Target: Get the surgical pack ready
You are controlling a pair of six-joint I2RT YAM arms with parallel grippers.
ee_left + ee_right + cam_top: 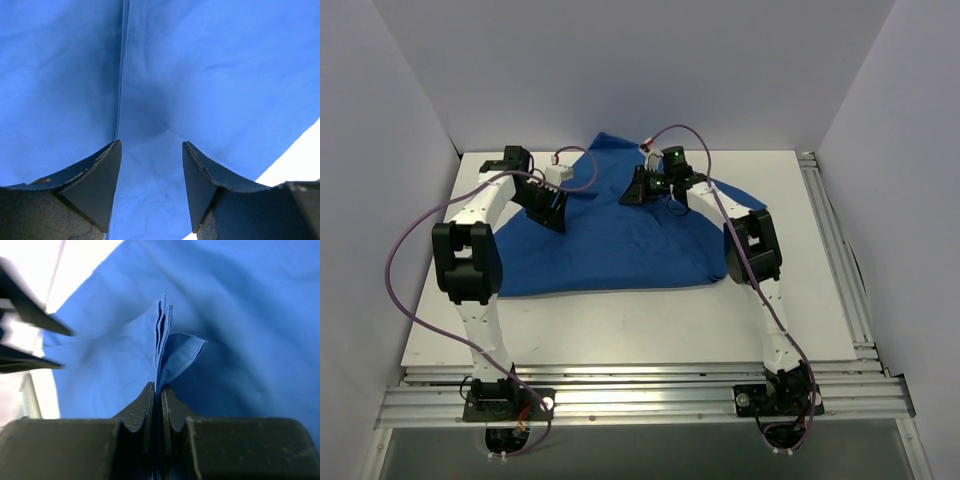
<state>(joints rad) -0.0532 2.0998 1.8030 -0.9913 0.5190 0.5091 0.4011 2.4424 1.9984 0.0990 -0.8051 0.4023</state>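
Near the table's [620, 330] middle, the royal-blue drape [610, 240] lies partly folded over. Its long straight edge faces the near edge, and one corner reaches toward the far edge. Over the drape's left part, the left gripper [151, 145] hovers with its jaws wide and nothing between them. Farther back, the right gripper [157, 388] has narrow jaws pinching an upright fold of the drape.

A robotics lab cell: plain white walls [620, 70] box in a white table [620, 330] edged with aluminium rails [650, 402].
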